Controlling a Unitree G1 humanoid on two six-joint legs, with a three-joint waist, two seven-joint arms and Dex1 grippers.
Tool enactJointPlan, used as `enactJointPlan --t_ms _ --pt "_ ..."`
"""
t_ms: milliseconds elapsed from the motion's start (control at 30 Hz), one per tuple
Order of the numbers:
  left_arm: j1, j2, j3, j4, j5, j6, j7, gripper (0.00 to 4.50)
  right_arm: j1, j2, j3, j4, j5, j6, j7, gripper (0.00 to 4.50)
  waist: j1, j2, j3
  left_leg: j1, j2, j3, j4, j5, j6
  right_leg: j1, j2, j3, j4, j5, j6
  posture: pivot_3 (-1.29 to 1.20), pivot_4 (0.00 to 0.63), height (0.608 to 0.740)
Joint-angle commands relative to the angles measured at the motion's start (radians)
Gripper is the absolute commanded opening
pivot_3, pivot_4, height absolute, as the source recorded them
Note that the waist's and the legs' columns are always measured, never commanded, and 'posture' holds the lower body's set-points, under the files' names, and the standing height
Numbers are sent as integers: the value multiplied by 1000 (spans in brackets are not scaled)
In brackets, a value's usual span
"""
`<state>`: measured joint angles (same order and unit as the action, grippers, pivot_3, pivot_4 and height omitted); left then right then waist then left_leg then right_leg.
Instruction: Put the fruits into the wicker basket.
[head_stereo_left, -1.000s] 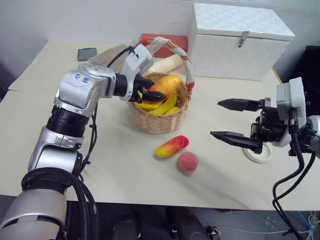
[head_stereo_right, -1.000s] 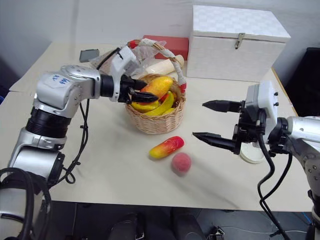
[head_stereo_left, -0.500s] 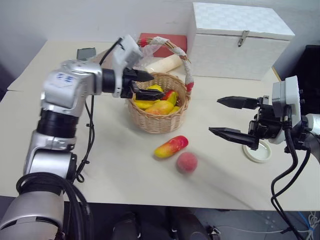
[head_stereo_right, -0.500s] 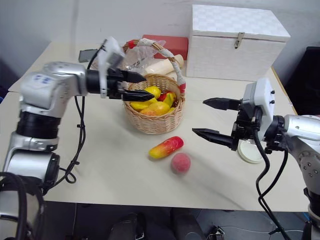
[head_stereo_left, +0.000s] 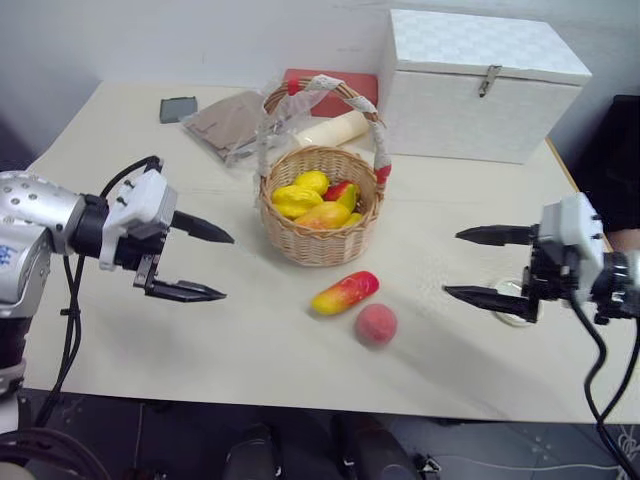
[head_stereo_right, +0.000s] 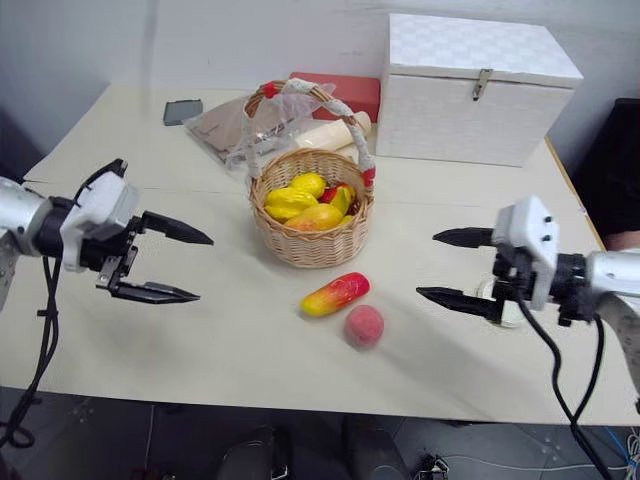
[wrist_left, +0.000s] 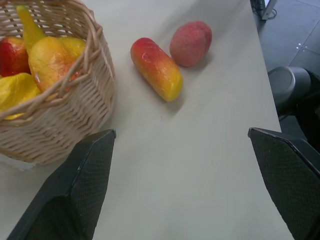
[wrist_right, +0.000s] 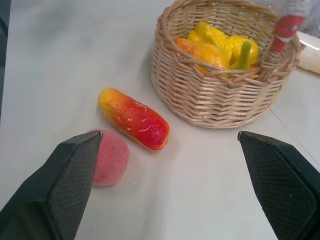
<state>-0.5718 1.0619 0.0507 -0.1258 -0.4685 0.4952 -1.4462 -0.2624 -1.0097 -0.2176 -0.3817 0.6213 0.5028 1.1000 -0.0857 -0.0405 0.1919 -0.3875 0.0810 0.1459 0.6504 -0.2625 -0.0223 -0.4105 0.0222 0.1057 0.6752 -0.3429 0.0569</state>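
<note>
Fruits are split between two places: several yellow and red pieces already lie inside the wicker basket (head_stereo_left: 320, 215), while a mango-like fruit (head_stereo_left: 344, 292) and a round peach (head_stereo_left: 376, 324) lie on the table (head_stereo_left: 240, 330) just in front of it, almost touching each other; we see the mango's long axis running on a slant, its red end toward the basket and its yellow end toward our left side; the peach sits just beside the red end, on the near right; our left pincer (head_stereo_left: 193, 262) hangs empty with its fingers spread wide, well off to the left of the basket; our right pincer (head_stereo_left: 478, 265) is likewise spread and empty, pointing leftward at the two loose fruits, with a flat white lid (head_stereo_left: 515, 305) on the table beneath it; we judge the right pincer the nearer of the two to the peach, which lies between it and the mango, so the peach looks the easier next pick for that arm
</note>
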Motion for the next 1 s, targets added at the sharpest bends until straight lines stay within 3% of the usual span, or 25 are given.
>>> enactJointPlan --t_ms 33,133,267,633,867,967,1000 --pt "29 -2 45 -79 -24 3 45 4461 -73 19 101 21 -76 -49 12 4500 0 0 0 0 0 0 0 0 0 0 0 0 0 0 0 0 150 740" --pt "45 -23 46 -113 -31 20 89 4461 -85 2 162 19 -106 -61 61 4500 0 0 0 -1 0 0 -1 0 0 -1 0 0 0 0 0 0 150 740" --pt "51 -49 41 -150 -54 45 126 4461 11 -18 144 -28 -63 -50 127 4500 7 0 0 -2 0 0 -2 0 0 -2 0 -1 -1 -1 0 0 150 740" --pt "15 -85 -3 -183 -85 68 129 4461 62 207 327 60 -265 -190 -17 4500 -4 -1 0 0 0 0 1 0 -1 0 1 0 1 0 0 0 150 740" --pt "-32 -81 -23 -156 -81 65 107 4461 61 310 376 149 -326 -239 -62 4500 -1 -1 0 0 0 1 1 0 -1 0 1 0 1 0 0 0 150 740" --pt "-33 -82 -22 -151 -79 62 103 4500 64 331 370 160 -321 -250 -59 3939 -1 -1 0 0 0 1 1 0 -1 0 1 0 2 0 0 0 150 740" --pt "-33 -83 -22 -151 -79 61 103 4500 68 332 364 155 -315 -251 -54 3568 -1 -1 0 0 0 1 1 0 -1 0 1 0 2 0 0 0 150 740"
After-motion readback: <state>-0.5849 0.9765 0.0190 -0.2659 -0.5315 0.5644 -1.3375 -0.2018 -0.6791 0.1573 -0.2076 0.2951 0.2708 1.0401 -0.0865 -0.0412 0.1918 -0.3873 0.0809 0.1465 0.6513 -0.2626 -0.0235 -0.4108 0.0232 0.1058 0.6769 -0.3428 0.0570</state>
